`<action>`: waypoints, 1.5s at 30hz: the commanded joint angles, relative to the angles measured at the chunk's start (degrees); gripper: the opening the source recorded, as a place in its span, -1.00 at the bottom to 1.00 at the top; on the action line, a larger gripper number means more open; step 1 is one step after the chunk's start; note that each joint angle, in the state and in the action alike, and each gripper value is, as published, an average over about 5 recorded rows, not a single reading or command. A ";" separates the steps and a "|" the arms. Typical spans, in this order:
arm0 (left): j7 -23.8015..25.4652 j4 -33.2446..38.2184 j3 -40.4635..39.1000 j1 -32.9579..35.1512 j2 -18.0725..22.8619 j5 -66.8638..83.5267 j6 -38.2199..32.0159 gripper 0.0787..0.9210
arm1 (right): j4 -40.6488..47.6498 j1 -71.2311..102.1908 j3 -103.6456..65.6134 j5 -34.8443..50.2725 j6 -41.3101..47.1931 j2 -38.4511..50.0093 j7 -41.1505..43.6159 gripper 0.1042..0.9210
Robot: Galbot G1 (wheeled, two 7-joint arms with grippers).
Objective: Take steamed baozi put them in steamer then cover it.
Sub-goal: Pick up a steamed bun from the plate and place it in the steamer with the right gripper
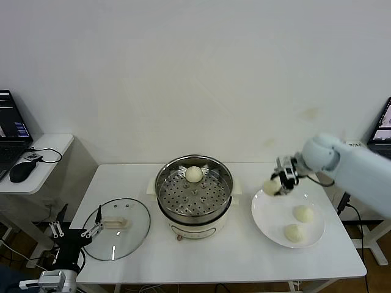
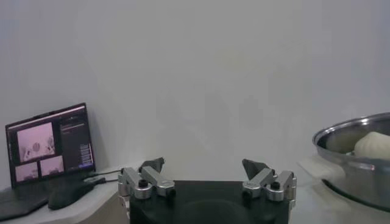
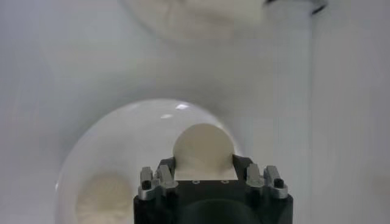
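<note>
Steamed baozi held in right tool above white table; left tool wide, white wall behind

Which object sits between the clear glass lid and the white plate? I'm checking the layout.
The round stainless-steel steamer, holding one cream-white bun, stands between the lid and plate, per the head view.

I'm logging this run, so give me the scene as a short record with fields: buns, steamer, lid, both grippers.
buns in steamer: one, on the perforated tray
buns on plate: two
bun in transit: one, above the plate's edge
right gripper: shut on that bun
glass lid: off, flat on table beside the steamer
left gripper: open, empty, by the lid
</note>
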State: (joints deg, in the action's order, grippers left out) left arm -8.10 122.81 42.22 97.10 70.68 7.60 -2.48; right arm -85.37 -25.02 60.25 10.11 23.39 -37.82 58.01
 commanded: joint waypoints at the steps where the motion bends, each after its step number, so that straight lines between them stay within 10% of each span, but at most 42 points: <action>1: 0.02 0.36 0.20 -0.28 0.07 0.37 0.05 0.77 | -4.30 -17.25 9.94 15.41 6.41 -10.69 -2.31 0.22; 19: 0.05 1.45 1.63 -0.64 1.11 0.63 0.07 0.77 | 10.79 -2.28 10.63 19.75 12.99 -36.10 -9.75 0.24; 45: 0.06 2.61 1.40 -0.69 2.02 0.38 -0.06 0.77 | 21.27 4.51 7.24 13.71 10.95 -40.93 -11.95 0.26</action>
State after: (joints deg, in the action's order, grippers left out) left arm -8.07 125.18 43.79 96.45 72.61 8.08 -2.61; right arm -66.46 -22.01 68.15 24.34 34.33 -76.90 46.86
